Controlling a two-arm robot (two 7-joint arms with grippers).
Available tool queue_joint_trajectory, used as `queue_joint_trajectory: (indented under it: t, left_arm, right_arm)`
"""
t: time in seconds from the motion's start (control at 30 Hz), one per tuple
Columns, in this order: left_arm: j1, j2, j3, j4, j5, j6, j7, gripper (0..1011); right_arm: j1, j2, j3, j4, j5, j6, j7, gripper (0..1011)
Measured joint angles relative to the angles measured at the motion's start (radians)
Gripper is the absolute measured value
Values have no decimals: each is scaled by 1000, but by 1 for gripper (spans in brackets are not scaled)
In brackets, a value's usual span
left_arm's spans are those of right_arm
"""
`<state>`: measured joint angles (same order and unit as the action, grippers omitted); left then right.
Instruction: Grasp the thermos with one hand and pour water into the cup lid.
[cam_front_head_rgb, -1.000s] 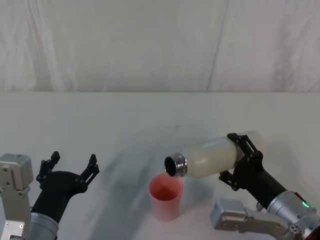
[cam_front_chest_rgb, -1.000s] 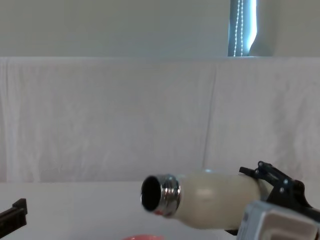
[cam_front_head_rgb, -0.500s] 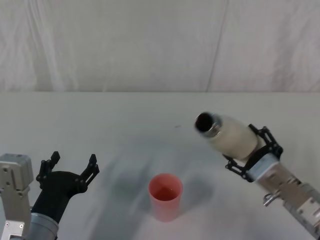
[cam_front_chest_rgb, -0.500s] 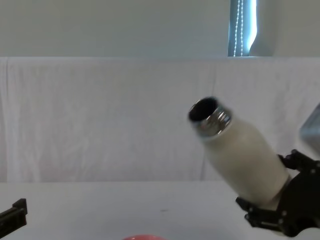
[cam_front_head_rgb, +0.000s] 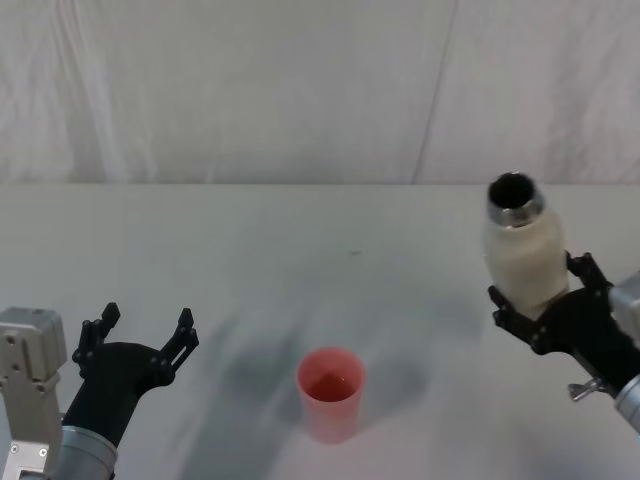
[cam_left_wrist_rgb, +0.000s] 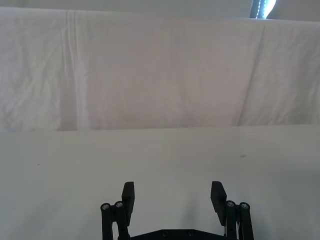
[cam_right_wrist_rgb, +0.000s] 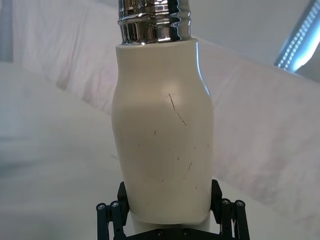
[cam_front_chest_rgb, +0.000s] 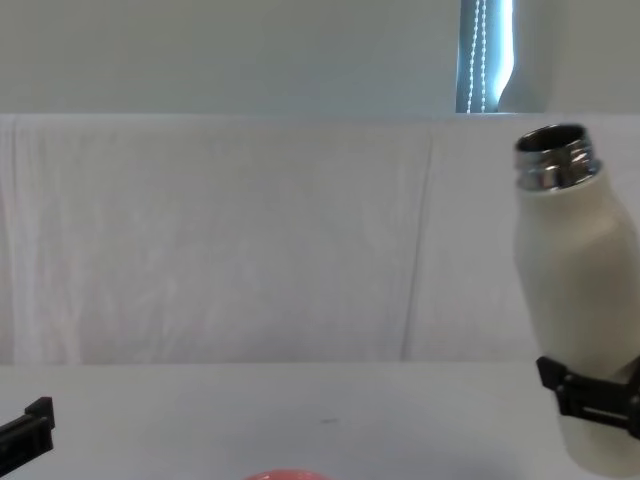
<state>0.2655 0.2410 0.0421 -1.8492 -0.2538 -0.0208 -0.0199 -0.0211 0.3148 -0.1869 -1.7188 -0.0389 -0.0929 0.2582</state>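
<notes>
Cup lid on table (cam_front_head_rgb: 300, 240), front centre. Thermos (cam_front_head_rgb: 523, 252) well right of cup lid, raised above table, near upright, mouth up, clamped low on body by right gripper (cam_front_head_rgb: 548, 310). Left gripper (cam_front_head_rgb: 138, 338) at front left, well left of cup lid, fingers spread, nothing between them.

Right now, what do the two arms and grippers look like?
Both grippers are black, with open linkage fingers and flat pads. The left gripper sits on a black wrist beside a pale grey block with screws; the right gripper joins a silver-grey wrist with a small metal fitting.
</notes>
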Motion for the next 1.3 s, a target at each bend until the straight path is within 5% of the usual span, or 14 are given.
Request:
queue_joint_trajectory:
  t: [0.43, 0.67, 1.0, 1.3]
  left_arm:
    - [0, 0, 0, 0, 0, 0, 0, 1001]
    - [0, 0, 0, 0, 0, 0, 0, 1001]
    - [0, 0, 0, 0, 0, 0, 0, 1001]
    - [0, 0, 0, 0, 0, 0, 0, 1001]
  right_arm:
    - [-26, -1, 73, 15, 215, 16, 65, 964]
    - [-31, 12, 99, 27, 377, 43, 136, 964]
    - [-10, 57, 74, 71, 468, 66, 214, 964]
    - [13, 96, 33, 95, 471, 75, 232, 964]
